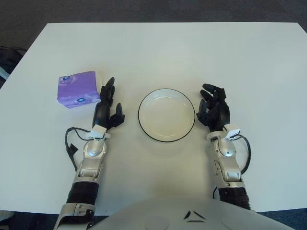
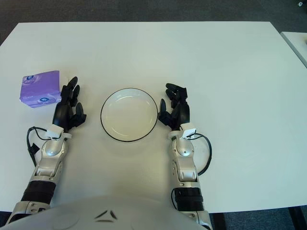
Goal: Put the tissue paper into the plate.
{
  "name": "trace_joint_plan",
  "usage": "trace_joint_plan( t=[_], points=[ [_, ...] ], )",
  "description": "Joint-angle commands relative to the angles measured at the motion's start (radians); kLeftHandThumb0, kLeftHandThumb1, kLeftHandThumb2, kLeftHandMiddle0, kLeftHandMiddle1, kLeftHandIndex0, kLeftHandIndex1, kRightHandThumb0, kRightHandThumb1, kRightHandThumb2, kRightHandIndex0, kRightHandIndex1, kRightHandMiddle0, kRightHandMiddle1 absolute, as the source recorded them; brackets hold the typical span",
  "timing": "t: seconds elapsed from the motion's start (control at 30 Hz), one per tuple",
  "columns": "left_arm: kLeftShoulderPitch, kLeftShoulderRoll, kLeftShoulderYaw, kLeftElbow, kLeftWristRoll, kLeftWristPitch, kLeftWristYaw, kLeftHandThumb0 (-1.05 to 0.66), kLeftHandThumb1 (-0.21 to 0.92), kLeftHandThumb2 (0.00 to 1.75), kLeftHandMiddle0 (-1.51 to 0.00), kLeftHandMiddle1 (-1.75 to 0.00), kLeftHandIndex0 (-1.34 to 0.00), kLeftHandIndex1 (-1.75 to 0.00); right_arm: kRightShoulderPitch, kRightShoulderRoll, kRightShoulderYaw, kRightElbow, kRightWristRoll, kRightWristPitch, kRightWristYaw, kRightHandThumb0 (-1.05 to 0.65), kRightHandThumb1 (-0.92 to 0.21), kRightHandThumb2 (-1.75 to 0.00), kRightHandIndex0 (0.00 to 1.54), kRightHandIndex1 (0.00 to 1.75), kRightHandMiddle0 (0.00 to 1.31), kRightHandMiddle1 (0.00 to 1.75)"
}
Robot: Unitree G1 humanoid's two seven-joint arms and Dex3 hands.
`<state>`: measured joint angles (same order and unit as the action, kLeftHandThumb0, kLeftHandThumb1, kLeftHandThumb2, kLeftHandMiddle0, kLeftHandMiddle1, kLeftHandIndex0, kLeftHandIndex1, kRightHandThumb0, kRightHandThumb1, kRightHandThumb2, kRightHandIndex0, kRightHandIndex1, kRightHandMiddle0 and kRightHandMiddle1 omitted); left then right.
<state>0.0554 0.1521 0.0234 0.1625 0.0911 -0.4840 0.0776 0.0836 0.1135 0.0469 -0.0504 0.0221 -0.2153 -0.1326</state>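
a purple tissue pack [image 1: 78,89] lies on the white table [image 1: 168,52] at about the eleven o'clock position from the robot's left hand [image 1: 107,108], just beside its fingertips [image 1: 110,85] and seemingly not yet touched, though whether a sliver of gap remains cannot be told. the pack's long axis runs roughly from nine to three o'clock, tipped a little, so its near short end faces the hand. that hand shows its dark fingers loosely extended and holding nothing. the white plate [image 1: 144,125] with its dark rim sits bare between the two hands, at about three o'clock from the left hand and well apart from the pack. the right hand [image 1: 213,109] shows just beside the plate's three o'clock edge, its fingers likewise relaxed and empty. the left hand is plainly the nearer of the two to the tissue, the plate standing between the pack and the right hand; the coming reach would likely need only a short advance toward eleven o'clock before closing on the pack and carrying it across to three o'clock.
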Motion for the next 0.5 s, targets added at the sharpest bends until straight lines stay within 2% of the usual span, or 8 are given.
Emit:
trace_joint_plan(
  t=[0.0, 0.47],
  points=[
    [0.101, -0.031, -0.015, 0.124, 0.01, 0.0, -0.001, -0.74, 0.92, 0.93, -0.23, -0.01, 0.0, -0.39, 0.04, 0.026, -0.004, 0.047, 0.008, 0.046, -0.011, -0.47, -0.68, -0.88, 0.29, 0.78, 0.0, 1.19],
    [0.106, -0.024, -0.019, 0.113, 0.01, 0.0, -0.014, -0.73, 0.92, 0.94, -0.21, 0.0, 0.0, -0.36, 0.042, 0.026, 0.0, 0.038, 0.007, 0.054, -0.013, -0.5, -0.7, -0.85, 0.28, 0.78, 0.0, 1.21]
  ],
)
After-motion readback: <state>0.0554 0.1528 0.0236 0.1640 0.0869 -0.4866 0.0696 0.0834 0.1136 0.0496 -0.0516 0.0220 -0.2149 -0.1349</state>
